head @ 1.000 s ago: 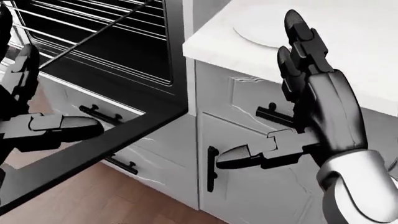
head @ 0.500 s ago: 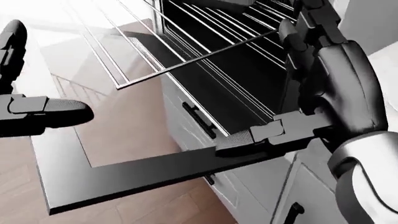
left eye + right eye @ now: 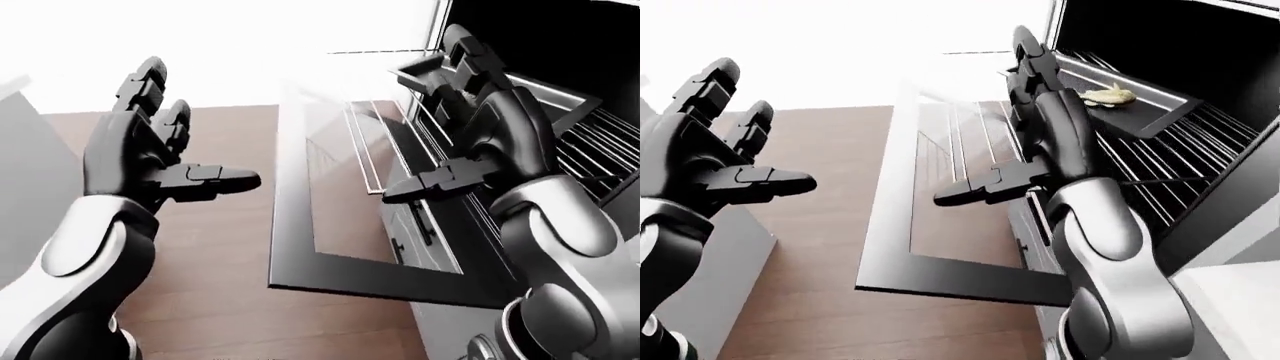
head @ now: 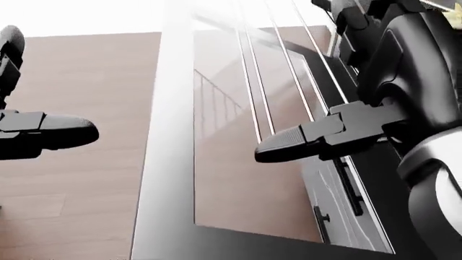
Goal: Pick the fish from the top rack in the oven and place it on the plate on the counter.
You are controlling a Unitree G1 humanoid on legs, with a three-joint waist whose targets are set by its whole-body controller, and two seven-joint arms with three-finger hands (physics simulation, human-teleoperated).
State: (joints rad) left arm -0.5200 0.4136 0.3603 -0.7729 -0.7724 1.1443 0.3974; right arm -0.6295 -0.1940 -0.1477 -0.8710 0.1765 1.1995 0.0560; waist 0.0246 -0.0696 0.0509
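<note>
The yellowish fish (image 3: 1108, 95) lies on a dark tray (image 3: 1140, 116) on the top rack inside the open oven, at the upper right of the right-eye view. My right hand (image 3: 1000, 127) is raised with fingers spread and open, to the left of the fish and apart from it, over the lowered oven door (image 3: 940, 270). At the left of that view my left hand (image 3: 765, 127) is open too, holding nothing. No plate shows in any view.
The glass oven door (image 3: 340, 217) juts out flat over the wooden floor (image 3: 220, 285). Wire racks (image 3: 1160, 176) run below the tray. A white counter corner (image 3: 1240, 300) sits at the bottom right, and a grey cabinet side (image 3: 735, 255) stands at the left.
The whole picture has swung left: the camera turned from the counter and plate to the oven door and floor. Both hands stay open and raised.
</note>
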